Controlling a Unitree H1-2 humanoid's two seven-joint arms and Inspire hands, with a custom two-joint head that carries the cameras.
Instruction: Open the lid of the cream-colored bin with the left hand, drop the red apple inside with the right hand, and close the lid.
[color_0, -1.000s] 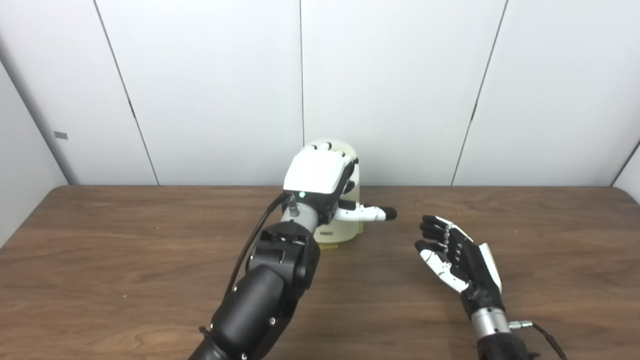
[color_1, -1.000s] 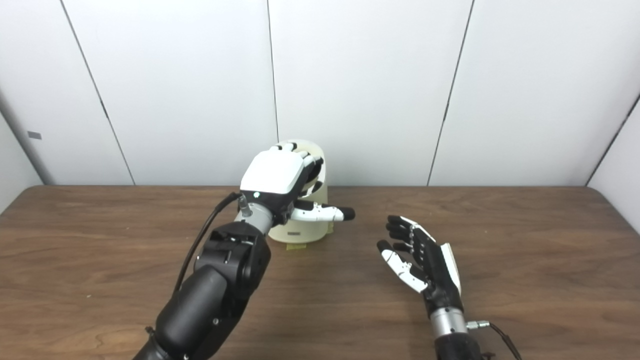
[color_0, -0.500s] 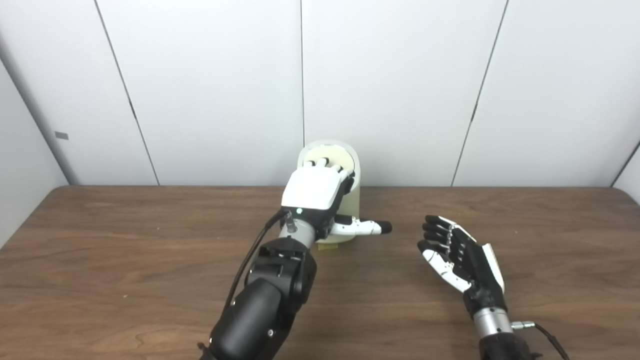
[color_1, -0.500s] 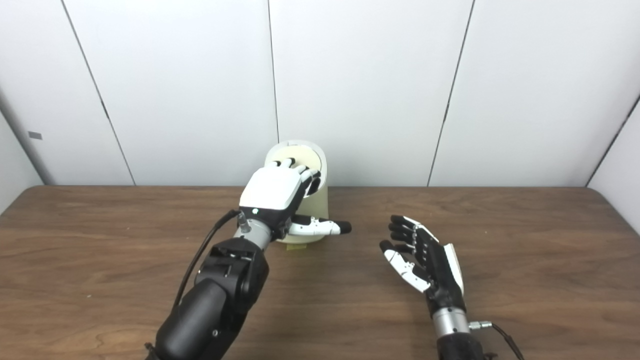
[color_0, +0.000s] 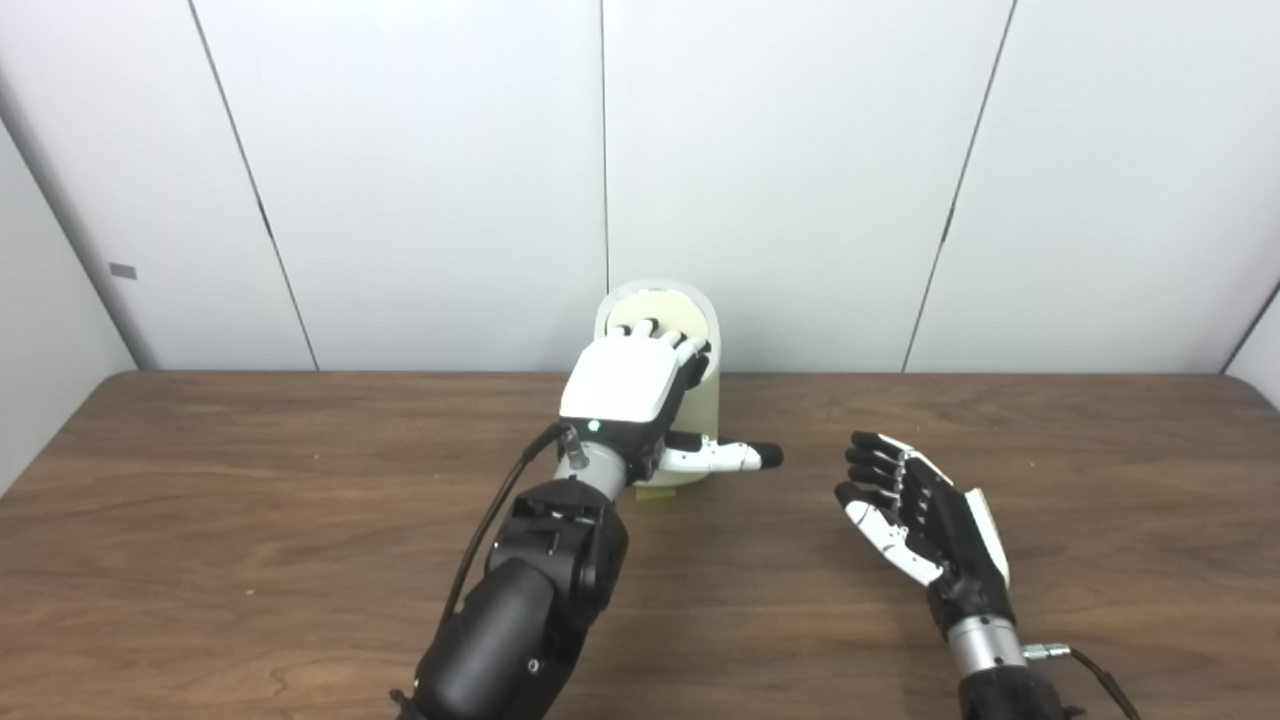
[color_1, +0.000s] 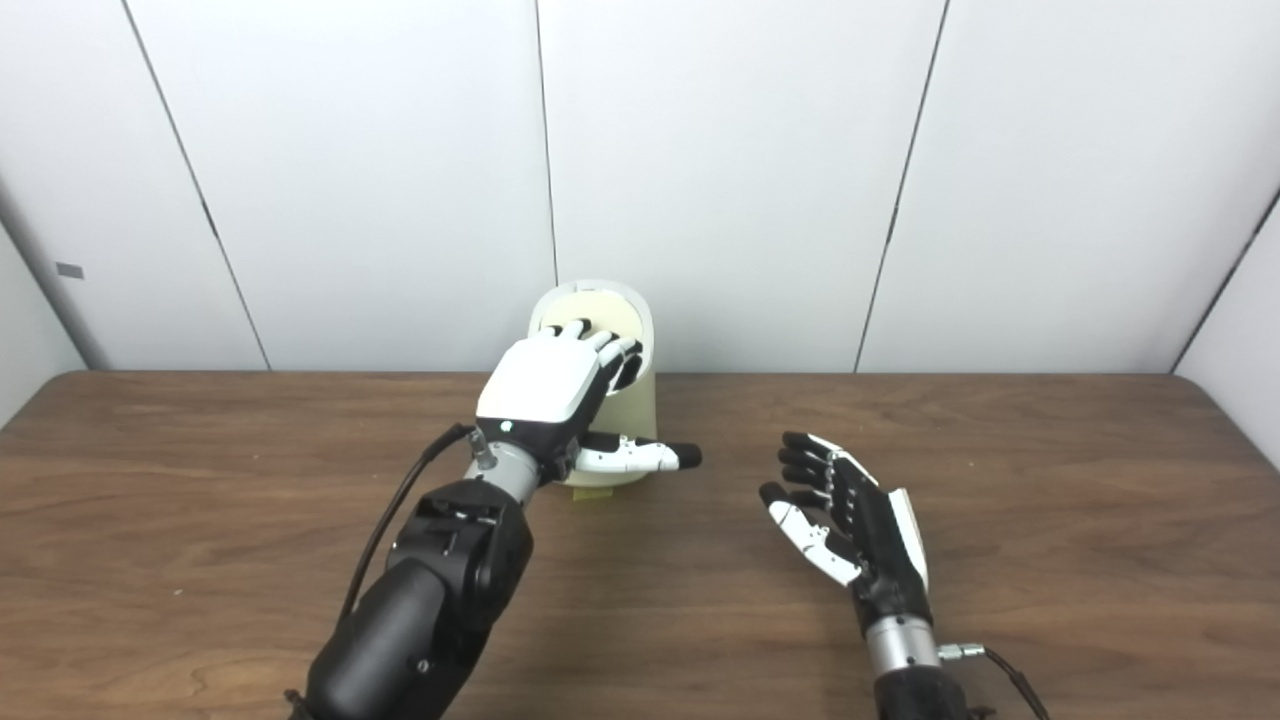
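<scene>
**Bin lid under the left hand, right hand empty beside it**

Bin (color_0: 700, 400): one cream-colored bin stands at the far middle of the table (color_0: 200, 520), close to the white wall panels (color_0: 420, 180). Its round lid (color_0: 665, 305) appears to lie down on top of the body, tilted toward the cameras.

The left hand (color_0: 625, 385) rests over the near side of the bin, its white back turned up. Its fingertips (color_0: 648, 326) lie on the lid's top face, spread a little, and its thumb (color_0: 725, 457) sticks out sideways to the right of the bin, low in front of the body, gripping nothing. The hand lies on the lid rather than clasping it. A small green light (color_0: 592, 426) glows at the wrist, and one black cable (color_0: 490, 530) runs down along the dark forearm.

The right hand (color_0: 915, 510) hovers to the right of the bin and nearer the cameras, well apart from it. Its palm is turned toward the bin, its fingers are loosely spread and slightly curled, and it holds nothing.

A flat yellowish strip (color_1: 592, 492) shows at the foot of the bin, on the side nearest the cameras. A grey label sits low on the bin's front, hidden by the left hand; no writing on it can be read. One small grey plate (color_0: 122, 270) is fixed to the wall far left of the bin.

No apple is in view; whether it lies inside the bin cannot be told.
</scene>
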